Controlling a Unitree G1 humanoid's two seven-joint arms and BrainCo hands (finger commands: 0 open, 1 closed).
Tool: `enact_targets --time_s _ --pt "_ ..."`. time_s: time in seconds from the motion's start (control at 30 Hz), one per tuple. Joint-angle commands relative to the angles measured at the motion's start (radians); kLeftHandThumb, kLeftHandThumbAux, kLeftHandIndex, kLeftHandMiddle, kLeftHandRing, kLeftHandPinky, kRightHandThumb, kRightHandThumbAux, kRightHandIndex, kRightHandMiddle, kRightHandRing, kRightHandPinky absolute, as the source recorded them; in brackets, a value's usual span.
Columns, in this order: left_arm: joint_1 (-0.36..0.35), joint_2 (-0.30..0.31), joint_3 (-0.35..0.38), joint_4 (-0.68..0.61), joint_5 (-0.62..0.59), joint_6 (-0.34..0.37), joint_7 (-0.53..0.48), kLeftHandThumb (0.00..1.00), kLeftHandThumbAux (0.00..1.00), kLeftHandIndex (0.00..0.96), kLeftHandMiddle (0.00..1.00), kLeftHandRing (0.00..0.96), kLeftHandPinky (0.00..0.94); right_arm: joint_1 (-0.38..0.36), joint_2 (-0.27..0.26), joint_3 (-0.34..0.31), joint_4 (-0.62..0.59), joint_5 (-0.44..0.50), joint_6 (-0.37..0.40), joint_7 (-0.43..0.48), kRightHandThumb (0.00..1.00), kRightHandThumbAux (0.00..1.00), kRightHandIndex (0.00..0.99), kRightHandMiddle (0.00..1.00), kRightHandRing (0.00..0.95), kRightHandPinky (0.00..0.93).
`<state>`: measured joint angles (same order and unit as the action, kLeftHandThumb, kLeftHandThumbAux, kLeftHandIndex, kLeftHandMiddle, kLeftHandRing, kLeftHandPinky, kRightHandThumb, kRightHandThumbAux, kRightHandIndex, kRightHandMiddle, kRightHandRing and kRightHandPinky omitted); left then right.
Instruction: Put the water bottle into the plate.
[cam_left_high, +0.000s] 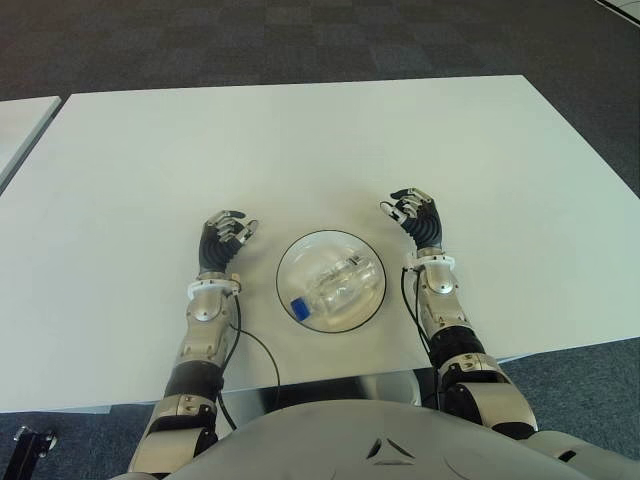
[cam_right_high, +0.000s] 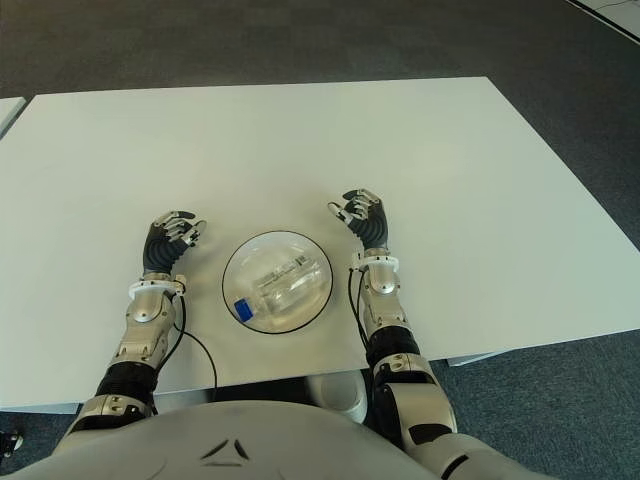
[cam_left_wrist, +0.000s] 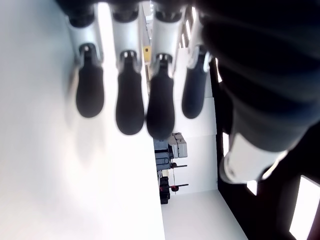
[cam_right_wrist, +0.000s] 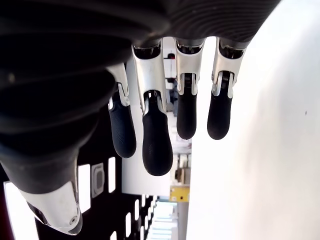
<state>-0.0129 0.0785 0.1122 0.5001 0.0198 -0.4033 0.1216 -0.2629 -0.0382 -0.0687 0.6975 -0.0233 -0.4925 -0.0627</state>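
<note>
Head views: a clear bottle (cam_left_high: 335, 285) with a blue cap (cam_left_high: 298, 309) lies on its side in a round plate (cam_left_high: 296, 250) near the front edge of a white table (cam_left_high: 300, 140). The left hand (cam_left_high: 224, 240) shows just left of the plate, the right hand (cam_left_high: 417, 217) just right of it, slightly farther back.

Left wrist view: the left hand's fingers (cam_left_wrist: 129, 105) hang loosely spread beside the table surface, gripping nothing.

Right wrist view: the right hand's fingers (cam_right_wrist: 156, 140) are likewise relaxed and apart, with nothing between them.
</note>
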Motion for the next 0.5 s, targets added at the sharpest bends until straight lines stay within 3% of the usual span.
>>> enact_targets --time_s 0.03,0.5 --pt "0.012 0.000 0.002 -0.013 0.004 0.019 0.000 0.707 0.718 0.434 0.635 0.630 0.616 0.020 0.007 -0.005 -0.015 0.014 0.037 0.007 0.709 0.728 0.438 0.705 0.711 0.730" --pt "0.018 -0.003 0.008 -0.028 -0.006 0.038 -0.004 0.707 0.716 0.434 0.631 0.625 0.606 0.032 0.005 0.007 -0.041 -0.001 0.063 0.012 0.709 0.728 0.438 0.716 0.724 0.745"
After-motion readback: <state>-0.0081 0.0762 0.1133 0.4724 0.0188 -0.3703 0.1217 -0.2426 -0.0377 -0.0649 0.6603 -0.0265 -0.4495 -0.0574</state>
